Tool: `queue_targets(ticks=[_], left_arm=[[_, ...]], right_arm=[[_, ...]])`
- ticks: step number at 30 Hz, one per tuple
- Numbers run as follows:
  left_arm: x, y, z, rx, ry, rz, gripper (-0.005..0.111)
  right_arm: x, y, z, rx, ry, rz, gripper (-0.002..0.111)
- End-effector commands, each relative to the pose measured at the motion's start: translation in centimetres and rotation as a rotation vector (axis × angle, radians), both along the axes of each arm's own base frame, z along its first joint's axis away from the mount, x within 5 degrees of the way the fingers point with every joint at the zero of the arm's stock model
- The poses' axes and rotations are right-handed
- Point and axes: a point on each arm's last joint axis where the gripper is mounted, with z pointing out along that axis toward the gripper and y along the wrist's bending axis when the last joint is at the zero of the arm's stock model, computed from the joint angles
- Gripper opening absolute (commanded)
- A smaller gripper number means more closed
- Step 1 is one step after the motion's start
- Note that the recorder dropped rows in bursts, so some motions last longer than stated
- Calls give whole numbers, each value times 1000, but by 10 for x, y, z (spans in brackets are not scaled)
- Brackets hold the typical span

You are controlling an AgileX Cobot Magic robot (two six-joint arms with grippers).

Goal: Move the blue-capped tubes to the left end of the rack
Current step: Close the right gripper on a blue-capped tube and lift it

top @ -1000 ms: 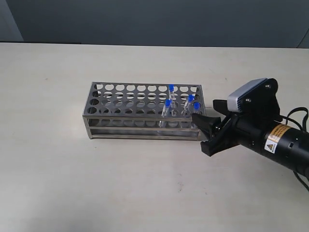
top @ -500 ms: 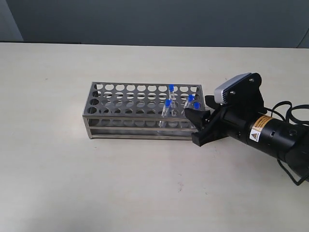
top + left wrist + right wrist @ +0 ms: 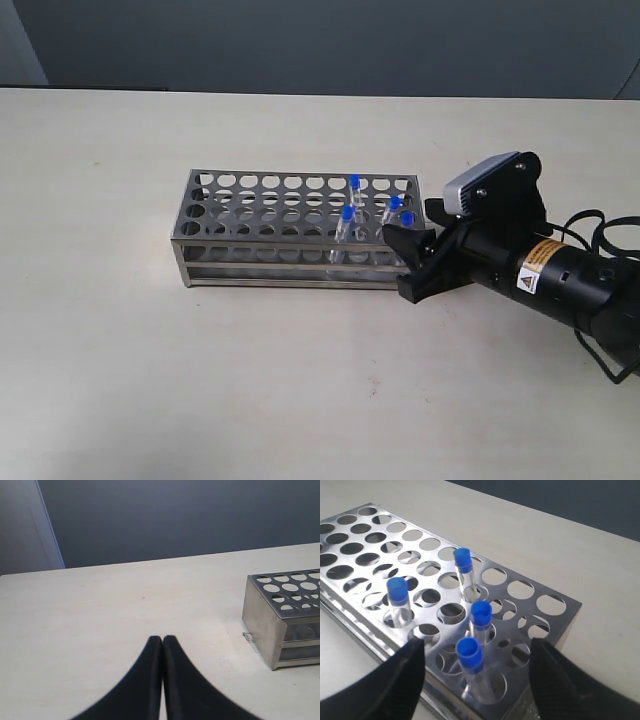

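Note:
The shiny metal rack (image 3: 262, 252) lies mid-table. Several blue-capped tubes stand in holes near its right end: one at the back (image 3: 354, 182), one further front (image 3: 347, 214), and two by the right edge (image 3: 395, 203) (image 3: 407, 217). My right gripper (image 3: 406, 263) is open at that right end, level with the rack. In the right wrist view the nearest tube (image 3: 468, 653) stands between the spread fingers (image 3: 407, 672), untouched; the others (image 3: 481, 614) (image 3: 462, 560) (image 3: 397, 591) stand beyond it. My left gripper (image 3: 162, 640) is shut and empty, off the rack's left end (image 3: 260, 611).
A pale tabletop (image 3: 150, 370) stretches around the rack, with a dark wall (image 3: 320, 40) behind its far edge. The right arm's black body and cable (image 3: 590, 290) occupy the right side of the table. The rack's left holes (image 3: 215, 185) hold nothing.
My right gripper moved left and closed in on the rack's right end, then held still for the last half second. The tubes have not moved.

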Motion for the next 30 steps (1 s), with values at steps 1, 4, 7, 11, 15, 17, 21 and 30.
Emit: queue_targets(ticks=[1,4,7,11,15,17,21,30], left_arm=[[0,-1,3,-5,-14,-7,1],[0,-1,3,-5,-14,-7,1],[0,-1,3,-5,-14,-7,1],[0,-1,3,-5,-14,-7,1],[0,-1,3,-5,-14,-7,1],[0,-1,3,-5,-14,-7,1],[0,-1,3,-5,-14,-7,1],[0,-1,3,-5,-14,-7,1]], right_arm=[[1,1,0,-2,-3,-1,58],[1,0,0,-2,-1,-5,52],[1,0,-2,-14,10,-6,31],[0,-1,-4,-30,27,-10,6],[0,-1,-4,-31,38,-14,-1],[0,-1,-4,-20,50,-13,-1],[0,-1,-5,-13,64,-20,-1],[-1,-1,-6,-25,75,-22,-1]])
